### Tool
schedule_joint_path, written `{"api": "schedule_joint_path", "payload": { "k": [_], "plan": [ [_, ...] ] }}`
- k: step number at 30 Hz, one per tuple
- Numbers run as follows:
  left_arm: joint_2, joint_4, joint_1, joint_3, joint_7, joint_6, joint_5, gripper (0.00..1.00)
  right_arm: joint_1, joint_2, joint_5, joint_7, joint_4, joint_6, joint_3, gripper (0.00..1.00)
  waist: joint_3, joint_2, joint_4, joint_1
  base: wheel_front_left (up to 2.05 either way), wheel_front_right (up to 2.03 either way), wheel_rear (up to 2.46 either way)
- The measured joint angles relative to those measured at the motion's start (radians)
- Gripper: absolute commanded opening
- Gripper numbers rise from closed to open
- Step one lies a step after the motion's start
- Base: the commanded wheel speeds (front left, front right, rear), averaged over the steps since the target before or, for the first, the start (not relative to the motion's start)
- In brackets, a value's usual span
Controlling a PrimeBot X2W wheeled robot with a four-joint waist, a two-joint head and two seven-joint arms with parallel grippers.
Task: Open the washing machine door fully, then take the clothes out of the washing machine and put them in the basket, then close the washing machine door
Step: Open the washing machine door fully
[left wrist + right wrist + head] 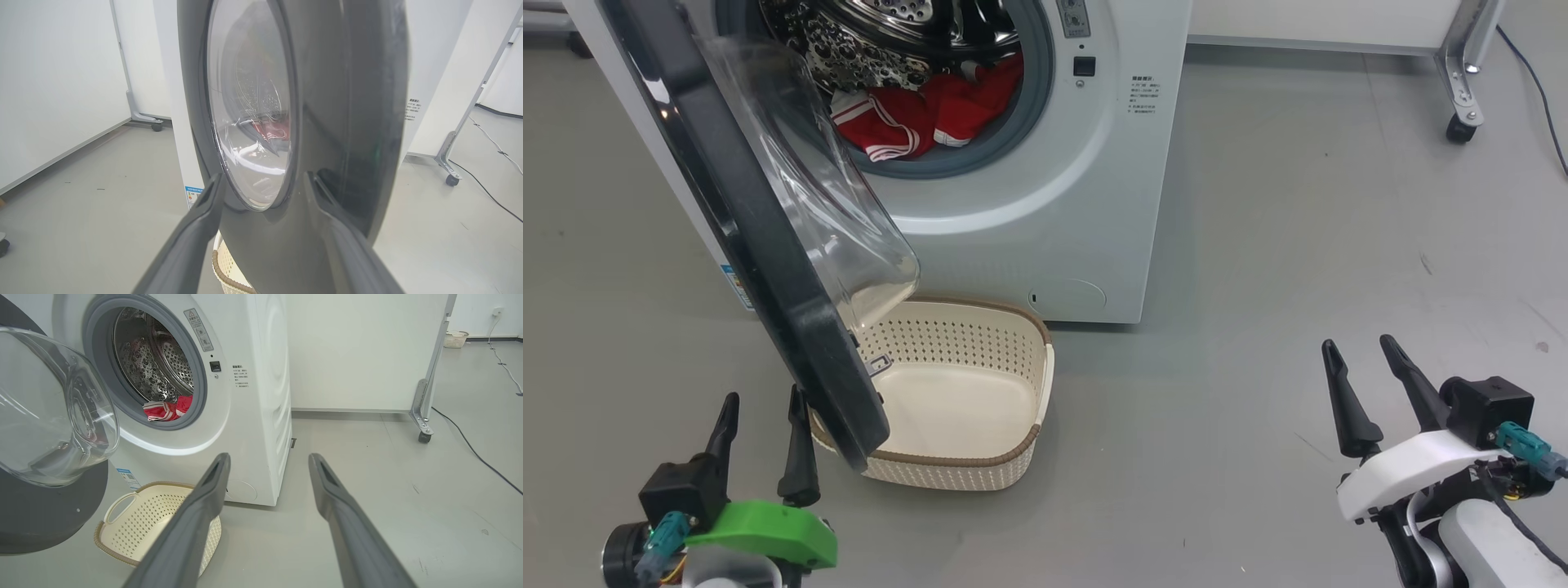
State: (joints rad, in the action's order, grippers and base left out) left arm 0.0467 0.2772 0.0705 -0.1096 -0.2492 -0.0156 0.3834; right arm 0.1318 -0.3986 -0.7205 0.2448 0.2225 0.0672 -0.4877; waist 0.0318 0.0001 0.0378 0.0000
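1. Left end effector (764,394): at 7 o'clock in the head view. Both fingers are spread wide and hold nothing. The right finger stands just beside the lower edge of the washing machine door (760,253); whether they touch cannot be told. In the left wrist view the door's glossy outer face stands close ahead of the fingers.

2. Right end effector (1357,341): at 4 o'clock in the head view, above bare floor (1258,286). The fingers are spread wide and hold nothing. It is well apart from every task item.

3. Basket (980,461): at 6 o'clock, upright on the floor, directly in front of the washing machine (1054,204). Nothing lies inside it. Its left side is overlapped by the door's lower edge.

4. Washing machine door: swung outward on the left-hand side and seen edge-on from the head camera. It runs from 11 o'clock down to 7 o'clock, and the glass bowl bulges toward the machine.

5. Clothes (907,114): at 12 o'clock, inside the steel drum, lying at the bottom against the grey ring.

6. Wheeled frame leg (1462,82): at 2 o'clock, beyond the machine, with a cable (1535,82) beside it.
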Motion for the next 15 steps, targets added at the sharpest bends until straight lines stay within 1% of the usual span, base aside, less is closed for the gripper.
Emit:
{"api": "schedule_joint_path", "payload": {
  "k": [1, 10, 15],
  "plan": [
    [0.0, 0.0, -0.002, 0.001, 0.0, 0.0, 0.0, 1.0, -0.003, 0.005, 0.0, 0.0, -0.003, 0.006, 0.002, 1.0, -0.001, 0.0, -0.001, 0.0, 0.0, 0.0, 0.0],
    [-0.001, 0.0, -0.01, 0.007, 0.0, -0.012, -0.006, 1.0, -0.02, 0.039, 0.039, 0.0, -0.058, 0.007, 0.061, 1.0, -0.007, 0.0, 0.0, 0.0, 0.0, 0.0, 0.0],
    [-0.001, 0.0, -0.01, 0.009, 0.0, -0.014, -0.007, 1.0, -0.041, 0.056, 0.055, 0.0, -0.074, 0.007, 0.072, 1.0, -0.009, 0.0, 0.001, 0.0, 0.0, 0.0, 0.0]
  ]
}}
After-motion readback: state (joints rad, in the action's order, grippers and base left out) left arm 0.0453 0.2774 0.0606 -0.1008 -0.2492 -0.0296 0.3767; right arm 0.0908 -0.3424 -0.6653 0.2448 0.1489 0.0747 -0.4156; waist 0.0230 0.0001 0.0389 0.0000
